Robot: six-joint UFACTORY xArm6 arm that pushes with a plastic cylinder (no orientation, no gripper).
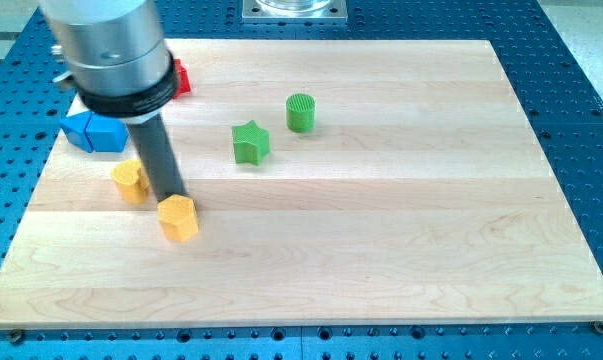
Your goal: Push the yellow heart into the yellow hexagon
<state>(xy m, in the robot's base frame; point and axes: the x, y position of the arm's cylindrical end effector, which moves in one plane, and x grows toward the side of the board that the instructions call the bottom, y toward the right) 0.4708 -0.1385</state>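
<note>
Two yellow blocks lie at the view's left on the wooden board (381, 230). The one that looks like the yellow heart (131, 182) is further left. The one that looks like the yellow hexagon (179, 219) lies a little lower and to its right, apart from it. My tip (169, 197) sits between them, right at the hexagon's upper left edge and just right of the heart. I cannot tell whether it touches either block.
A blue block (93, 131) lies near the board's left edge, partly behind the arm. A red block (182, 77) peeks out at the top left. A green star (250, 143) and a green cylinder (300, 112) lie near the middle top.
</note>
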